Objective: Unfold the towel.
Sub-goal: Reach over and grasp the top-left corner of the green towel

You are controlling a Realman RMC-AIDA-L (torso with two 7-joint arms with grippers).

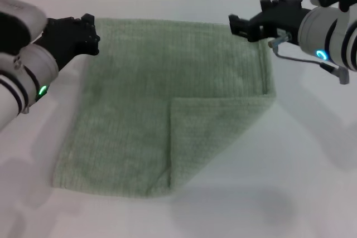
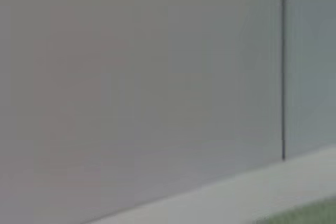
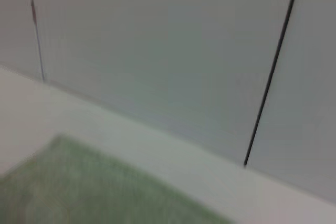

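The pale sage-green towel (image 1: 139, 93) lies flat on the white table (image 1: 268, 193). Its near right part is folded back over itself as a flap (image 1: 215, 132) with a slanted edge. My left gripper (image 1: 92, 36) hovers at the towel's far left corner. My right gripper (image 1: 241, 26) hovers at the far right corner. Neither visibly holds cloth. The towel's far edge also shows in the right wrist view (image 3: 79, 187), and a sliver of it shows in the left wrist view (image 2: 310, 216).
A pale panelled wall (image 3: 157, 51) with dark vertical seams stands just behind the table's far edge. Bare table (image 1: 312, 154) lies to the right of the towel and in front of it.
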